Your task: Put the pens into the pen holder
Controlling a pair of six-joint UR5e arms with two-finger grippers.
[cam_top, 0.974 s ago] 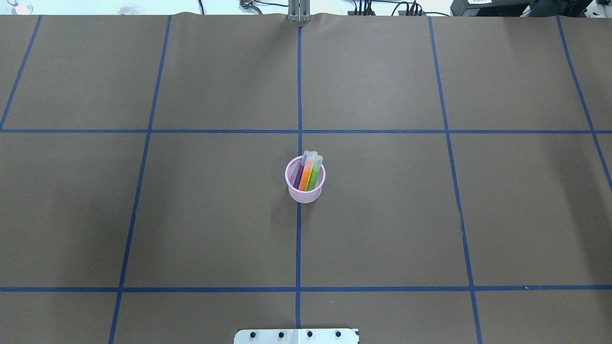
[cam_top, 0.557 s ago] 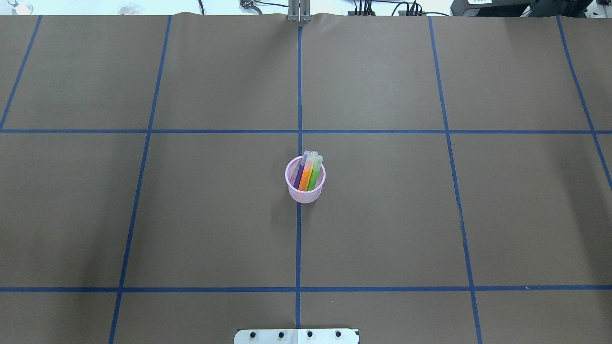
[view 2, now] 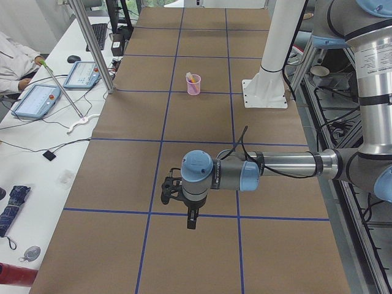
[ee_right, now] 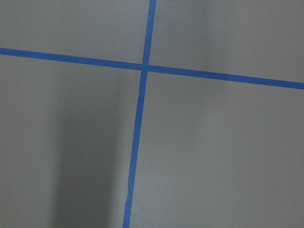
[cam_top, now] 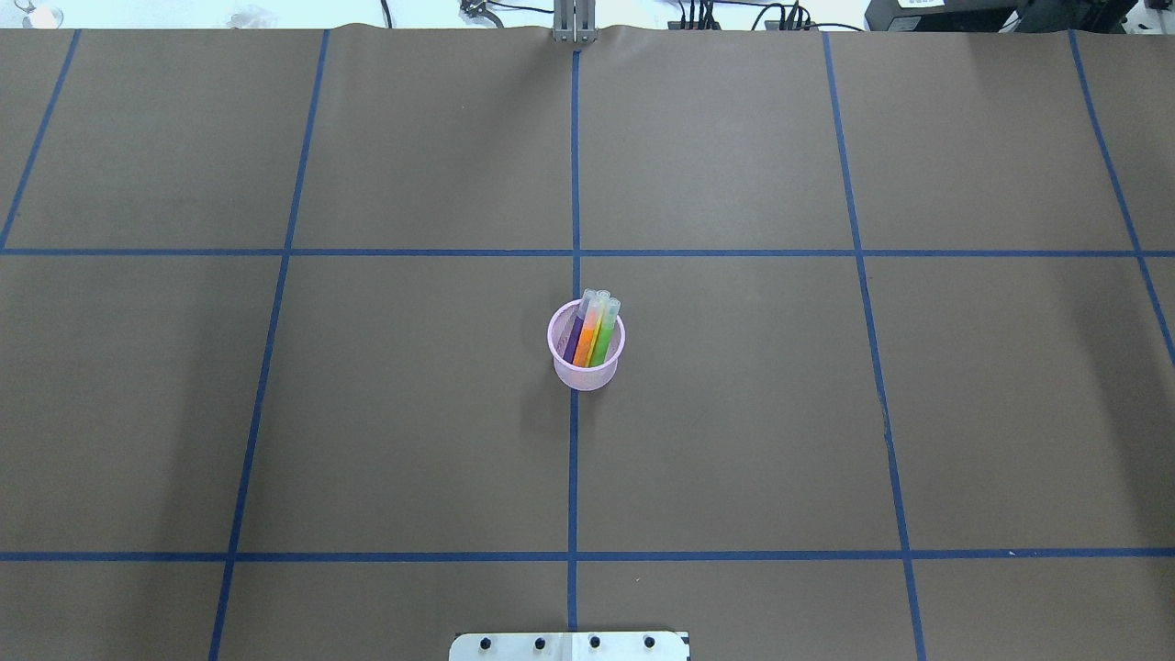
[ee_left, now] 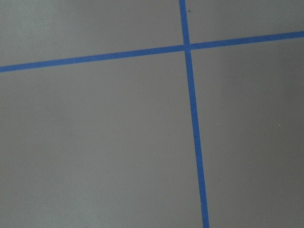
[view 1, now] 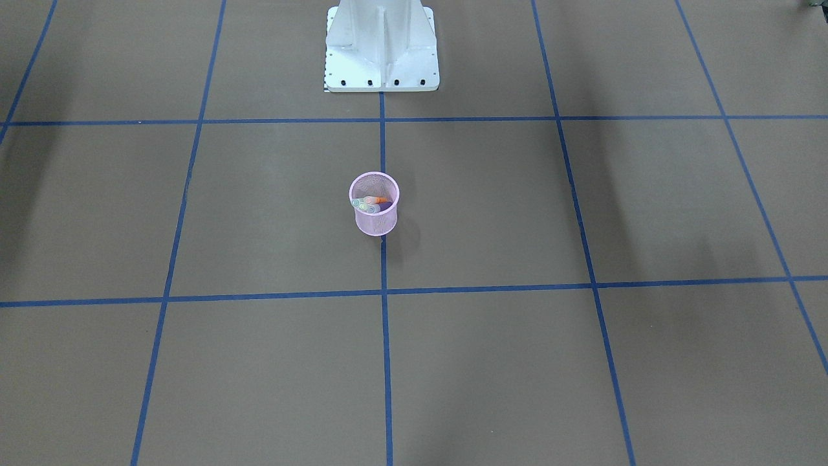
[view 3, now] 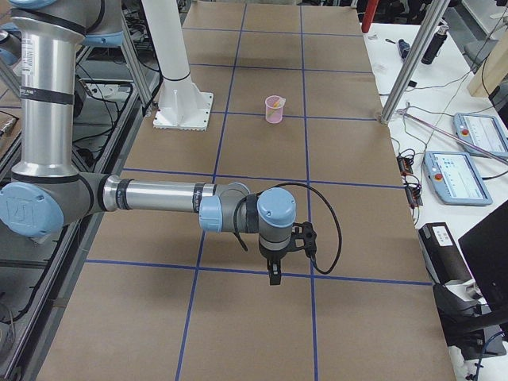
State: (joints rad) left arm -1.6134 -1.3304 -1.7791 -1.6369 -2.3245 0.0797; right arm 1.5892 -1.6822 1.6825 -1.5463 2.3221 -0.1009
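Note:
The pink mesh pen holder (cam_top: 586,369) stands upright at the middle of the table, on the centre tape line. The purple pen (cam_top: 576,337), the orange pen (cam_top: 589,336) and the green pen (cam_top: 603,338) stand inside it, pale caps up, leaning on the far rim. The holder also shows in the front view (view 1: 375,223). My left gripper (view 2: 191,218) hangs over the table far from the holder, seen only in the left side view. My right gripper (view 3: 275,275) shows only in the right side view. I cannot tell whether either is open or shut.
The robot's base plate (cam_top: 569,645) sits at the near edge. Blue tape lines (cam_top: 573,459) divide the brown table. A side bench with tablets (view 2: 37,100) and an operator (view 2: 15,58) lies along one side. Frame posts (view 3: 409,59) stand at the table's edge.

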